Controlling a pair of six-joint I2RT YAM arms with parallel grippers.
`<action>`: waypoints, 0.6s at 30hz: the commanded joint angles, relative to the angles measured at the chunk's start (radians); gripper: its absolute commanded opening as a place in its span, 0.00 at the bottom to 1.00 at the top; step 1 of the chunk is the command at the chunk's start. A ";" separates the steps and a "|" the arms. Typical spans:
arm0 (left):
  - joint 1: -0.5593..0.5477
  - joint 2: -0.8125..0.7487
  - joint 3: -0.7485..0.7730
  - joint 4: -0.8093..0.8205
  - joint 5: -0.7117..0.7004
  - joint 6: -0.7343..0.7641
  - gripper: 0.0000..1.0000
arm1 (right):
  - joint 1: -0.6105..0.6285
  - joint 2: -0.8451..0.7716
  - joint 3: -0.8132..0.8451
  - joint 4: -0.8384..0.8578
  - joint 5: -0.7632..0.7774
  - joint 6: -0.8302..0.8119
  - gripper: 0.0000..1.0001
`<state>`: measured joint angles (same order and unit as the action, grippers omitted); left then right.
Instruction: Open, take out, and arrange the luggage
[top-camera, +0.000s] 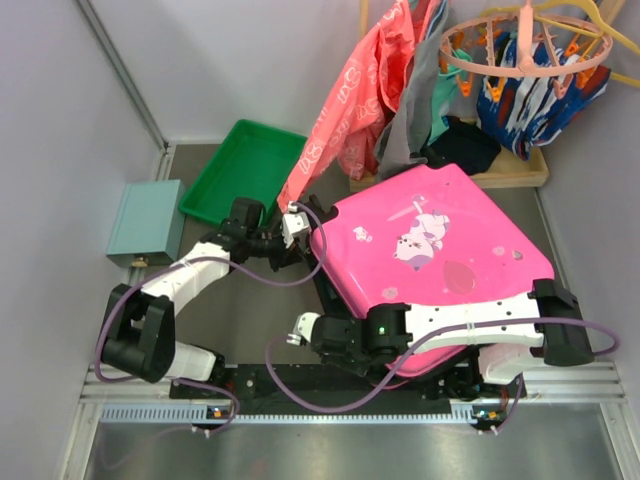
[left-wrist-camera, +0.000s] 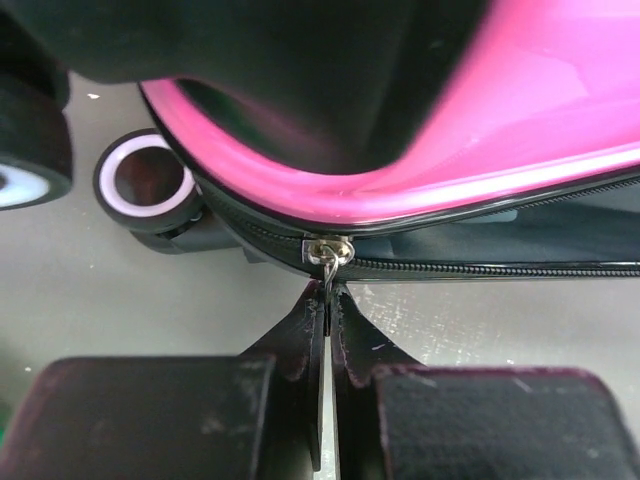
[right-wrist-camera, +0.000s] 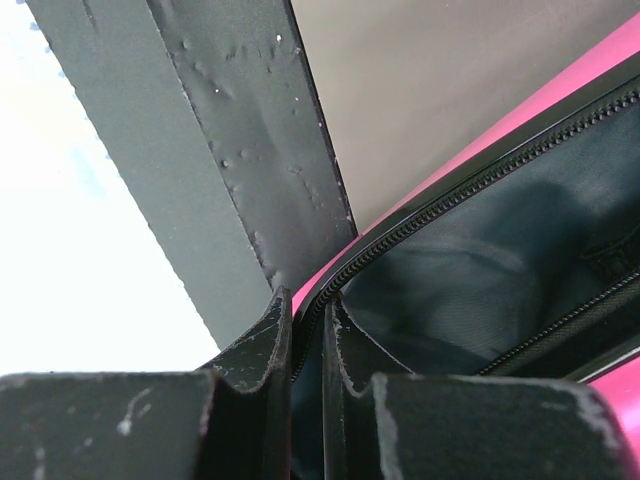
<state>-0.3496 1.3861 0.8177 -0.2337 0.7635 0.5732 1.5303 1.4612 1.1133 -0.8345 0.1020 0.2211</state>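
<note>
Left gripper (left-wrist-camera: 328, 300) pinched tight on zipper pull (left-wrist-camera: 329, 252); unzipping looks to be the step in hand.
Suitcase (top-camera: 430, 240) lies on table (top-camera: 250, 325) before both arms, seam partly gaping; right gripper (right-wrist-camera: 308, 325) clamps its rim. Next: drag pull along track.

Far left, a green plastic tray (top-camera: 245, 170) sits askew on the grey table (top-camera: 200, 320). Its near-left corner is just beside a pale-teal box (top-camera: 147, 222), which is tucked by the left wall. Along the far side, a coral garment with white print (top-camera: 355, 100) hangs down, hem dropping close to the tray's right rim. Right of it hangs a grey garment (top-camera: 412, 95), with a strip of teal cloth (top-camera: 442, 103) showing beside it. Far right, a round peach drying hanger (top-camera: 520, 68) with clips carries a blue, white and orange patterned piece (top-camera: 545, 105). Below, a black cloth (top-camera: 462, 148) lies heaped on a wooden board (top-camera: 515, 178). A metal rail (top-camera: 300, 412) runs along the near edge.
</note>
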 joint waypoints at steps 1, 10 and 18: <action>0.007 -0.013 0.092 0.136 0.011 -0.010 0.00 | 0.016 0.010 -0.066 0.117 -0.289 0.012 0.00; 0.044 0.039 0.143 0.152 -0.050 -0.006 0.00 | 0.034 -0.007 -0.093 0.065 -0.352 0.052 0.00; 0.044 0.019 0.129 0.097 0.034 0.011 0.00 | 0.079 -0.099 -0.083 -0.052 -0.232 0.153 0.22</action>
<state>-0.3214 1.4525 0.9031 -0.2359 0.7387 0.5728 1.5360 1.4090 1.0664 -0.8001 0.1108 0.2821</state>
